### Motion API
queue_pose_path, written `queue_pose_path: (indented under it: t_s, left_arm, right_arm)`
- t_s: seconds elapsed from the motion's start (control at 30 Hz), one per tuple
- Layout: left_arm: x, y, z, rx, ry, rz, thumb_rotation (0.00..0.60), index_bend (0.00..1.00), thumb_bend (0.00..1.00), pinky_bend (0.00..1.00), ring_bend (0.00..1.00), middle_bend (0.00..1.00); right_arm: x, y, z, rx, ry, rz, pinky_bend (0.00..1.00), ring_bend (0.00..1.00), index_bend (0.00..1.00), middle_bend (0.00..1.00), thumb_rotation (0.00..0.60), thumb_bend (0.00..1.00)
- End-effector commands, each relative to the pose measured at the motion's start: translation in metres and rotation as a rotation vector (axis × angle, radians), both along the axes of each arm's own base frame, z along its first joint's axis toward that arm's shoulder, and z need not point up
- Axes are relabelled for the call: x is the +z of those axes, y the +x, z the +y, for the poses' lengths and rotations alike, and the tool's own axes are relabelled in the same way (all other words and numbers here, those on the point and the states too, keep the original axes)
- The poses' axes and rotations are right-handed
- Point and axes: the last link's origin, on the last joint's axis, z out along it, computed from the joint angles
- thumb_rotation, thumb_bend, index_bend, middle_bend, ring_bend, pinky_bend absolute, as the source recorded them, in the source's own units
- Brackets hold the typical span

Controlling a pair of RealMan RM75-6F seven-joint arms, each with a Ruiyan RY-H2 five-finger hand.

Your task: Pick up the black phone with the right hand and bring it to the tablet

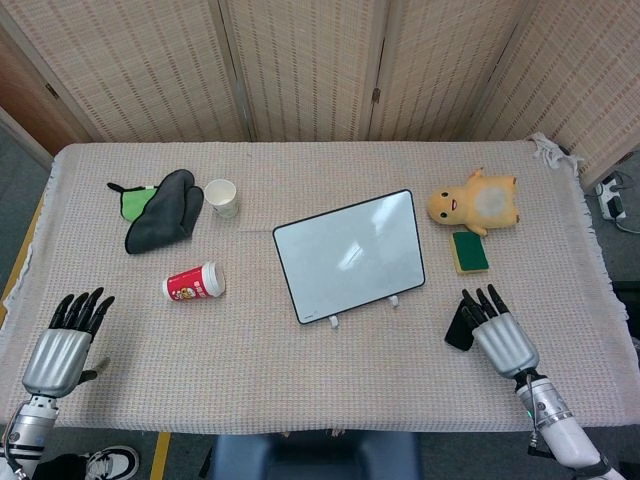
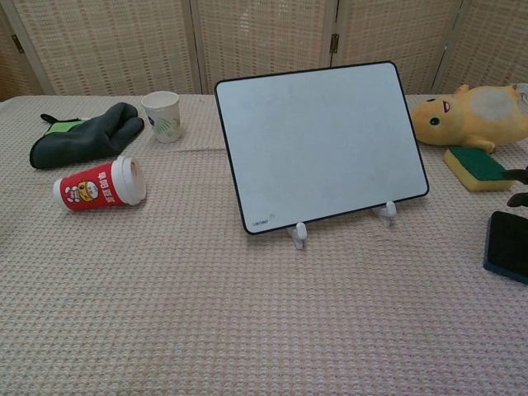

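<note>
black phone [image 1: 459, 326] flat on tabletop [image 1: 300, 380], front-right of tablet [image 1: 348, 255]; long axis roughly near-to-far; right hand [image 1: 497, 328] over its right edge, fingers spread, holding nothing; left hand [image 1: 65, 345] far off, empty too; right way nearer

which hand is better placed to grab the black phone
The right hand. In the head view it hovers with spread fingers right over the flat black phone, partly covering it, near the table's right side. The left hand sits at the far left edge, across the propped white tablet.
</note>
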Motion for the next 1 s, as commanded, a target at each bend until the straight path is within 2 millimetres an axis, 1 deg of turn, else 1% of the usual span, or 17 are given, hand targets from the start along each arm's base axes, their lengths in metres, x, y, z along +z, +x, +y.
queue_pose_path:
  t_s: [0.03,0.6,1.0]
  left_arm:
    - [0.0,0.0,0.0,0.002,0.0,0.002,0.6,0.0,0.24,0.0,0.0,0.0]
    - [0.0,0.0,-0.001,0.003,0.003,0.001,0.6,0.0,0.24,0.0,0.0,0.0]
    - [0.001,-0.001,-0.001,0.005,0.007,-0.005,0.6,0.0,0.24,0.0,0.0,0.0]
  right_arm:
    - [-0.005,0.0,-0.004,-0.004,0.008,0.005,0.0,0.0,0.2,0.0,0.6,0.25]
    - [-0.027,0.002,-0.013,0.004,0.049,0.009,0.0,0.0,0.22,0.0,0.6,0.25]
    - [-0.037,0.003,-0.019,-0.007,0.045,0.014,0.0,0.0,0.33,0.0,0.6,0.25]
